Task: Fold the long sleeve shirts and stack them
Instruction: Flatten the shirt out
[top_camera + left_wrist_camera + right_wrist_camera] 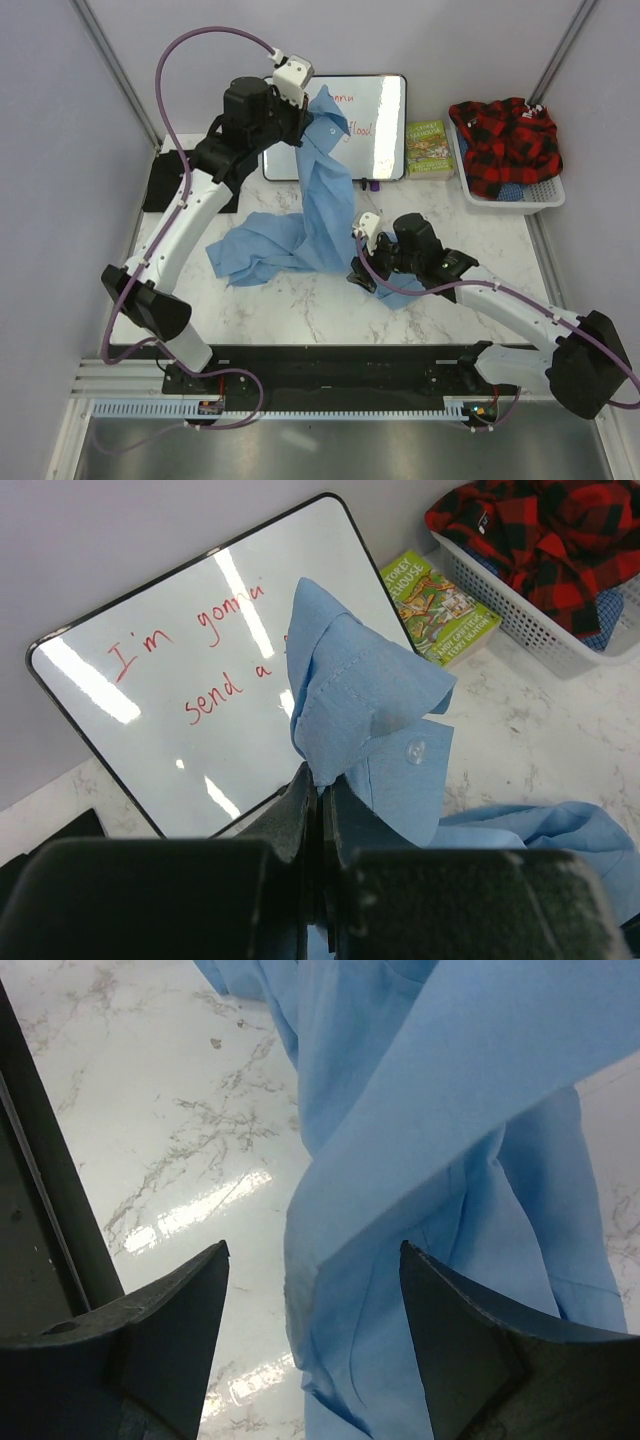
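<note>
Here the left gripper is clamped on a bunched edge of the light blue shirt, its fingers pressed together with cloth and a small clear button showing just above them. The pinched end is held high, in front of the whiteboard, which carries red handwriting. From there the shirt hangs in a long twisted band down to the marble desk, where the rest lies crumpled, spreading left of the middle and towards the near side. The right gripper sits low at the near right end of the cloth with its fingers spread apart; blue fabric hangs just beyond and between them, but nothing is pinched. To the right of the whiteboard a green picture book lies flat, and further right a white basket holds a red and black plaid garment, with something blue underneath that I cannot make out. A black mat lies at the desk's far left edge.
</note>
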Controlling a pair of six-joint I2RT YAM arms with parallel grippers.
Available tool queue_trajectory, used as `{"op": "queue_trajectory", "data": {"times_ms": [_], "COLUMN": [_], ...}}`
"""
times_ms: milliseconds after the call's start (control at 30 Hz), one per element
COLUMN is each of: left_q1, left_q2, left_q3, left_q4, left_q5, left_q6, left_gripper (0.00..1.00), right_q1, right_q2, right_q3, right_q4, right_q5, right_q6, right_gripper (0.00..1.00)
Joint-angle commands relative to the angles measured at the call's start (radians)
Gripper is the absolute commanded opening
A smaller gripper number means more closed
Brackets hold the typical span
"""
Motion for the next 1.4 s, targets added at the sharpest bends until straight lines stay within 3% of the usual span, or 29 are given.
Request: {"op": "queue_trajectory", "data": {"times_ms": [0,67,100,167,200,267,433,567,633,667,733,767,800,833,900,933,967,1033,1067,1100,1167,1200,1300,1367], "left_q1": [0.016,0.016,0.016,0.024,0.030,0.059,0.113,0.101,0.020,-0.037,-0.268,-0.354,-0.517,-0.571,-0.580,-0.582,-0.585,-0.576,-0.552,-0.418,-0.207,-0.021,0.247,0.350], "left_q2": [-0.001,-0.001,-0.004,-0.011,-0.018,-0.045,-0.184,-0.432,-0.517,-0.589,-0.658,-0.683,-0.712,-0.715,-0.714,-0.709,-0.711,-0.726,-0.731,-0.737,-0.742,-0.734,-0.624,-0.477], "left_q3": [0.029,0.031,0.029,0.029,0.031,0.032,-0.038,-0.295,-0.410,-0.520,-0.634,-0.734,-0.774,-0.800,-0.839,-0.833,-0.818,-0.807,-0.802,-0.804,-0.829,-0.839,-0.854,-0.811], "left_q4": [0.032,0.031,0.031,0.031,0.034,0.035,0.051,0.008,-0.043,-0.145,-0.219,-0.237,-0.236,-0.239,-0.253,-0.276,-0.302,-0.305,-0.308,-0.339,-0.359,-0.369,-0.425,-0.471], "left_q5": [0.014,0.014,0.015,0.014,0.029,0.064,0.309,0.830,0.937,0.916,0.845,0.740,0.685,0.634,0.667,0.667,0.602,0.443,0.343,0.356,0.490,0.526,0.577,0.607], "left_q6": [-0.034,-0.034,-0.035,-0.037,-0.043,-0.063,-0.042,0.058,0.154,0.214,0.370,0.391,0.397,0.400,0.390,0.420,0.435,0.402,0.400,0.414,0.471,0.550,0.729,0.799], "left_gripper": [0.02,0.02,0.02,0.02,0.02,0.02,0.02,0.07,0.09,0.09,0.10,0.11,0.24,0.35,0.68,0.76,0.83,0.84,0.82,0.79,0.77,0.76,0.77,0.75], "right_q1": [0.024,0.024,0.024,0.024,0.019,-0.011,-0.230,-0.354,-0.382,-0.410,-0.434,-0.453,-0.459,-0.464,-0.473,-0.474,-0.474,-0.476,-0.475,-0.474,-0.475,-0.474,-0.474,-0.474], "right_q2": [0.028,0.042,0.045,0.049,0.050,0.042,0.009,0.004,0.003,0.003,-0.005,-0.014,-0.020,-0.028,-0.056,-0.068,-0.095,-0.128,-0.158,-0.172,-0.210,-0.221,-0.252,-0.267], "right_q3": [-0.024,-0.020,-0.017,0.014,0.031,0.068,0.192,0.298,0.342,0.352,0.364,0.364,0.364,0.361,0.356,0.352,0.344,0.321,0.313,0.306,0.284,0.278,0.260,0.243], "right_q4": [0.135,0.146,0.144,0.108,0.053,0.012,-0.070,-0.130,-0.164,-0.173,-0.195,-0.199,-0.210,-0.213,-0.235,-0.247,-0.256,-0.285,-0.300,-0.331,-0.357,-0.385,-0.429,-0.434], "right_q5": [-0.013,-0.006,0.003,0.028,0.071,0.097,0.022,-0.033,-0.046,-0.058,-0.075,-0.090,-0.098,-0.099,-0.118,-0.124,-0.133,-0.141,-0.145,-0.148,-0.147,-0.147,-0.141,-0.128], "right_q6": [0.045,0.045,0.045,0.035,0.001,-0.020,-0.072,-0.131,-0.151,-0.161,-0.166,-0.172,-0.177,-0.177,-0.189,-0.198,-0.209,-0.238,-0.253,-0.269,-0.304,-0.313,-0.346,-0.350], "right_gripper": [0.72,0.64,0.51,0.36,0.19,0.00,0.00,0.00,0.00,0.00,0.00,0.00,0.00,0.00,0.00,0.00,0.00,0.00,0.00,0.00,0.00,0.00,0.00,0.00]}}
